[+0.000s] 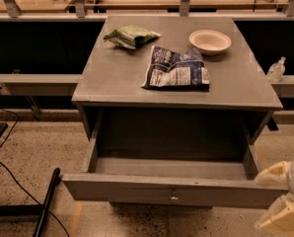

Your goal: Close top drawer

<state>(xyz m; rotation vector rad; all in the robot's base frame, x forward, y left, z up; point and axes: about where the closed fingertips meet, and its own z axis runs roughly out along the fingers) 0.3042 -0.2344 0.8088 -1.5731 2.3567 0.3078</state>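
The top drawer is a wide, shallow grey drawer pulled far out of the grey cabinet. Its inside is empty. Its flat front panel has one small metal knob at the centre. My gripper shows as cream-coloured parts at the lower right corner, right beside the drawer front's right end. The lower drawers are hidden below the open one.
On the cabinet top lie a dark blue chip bag, a green snack bag and a white bowl. A small clear bottle stands on the ledge at right. Black cables and a black bar lie on the speckled floor at left.
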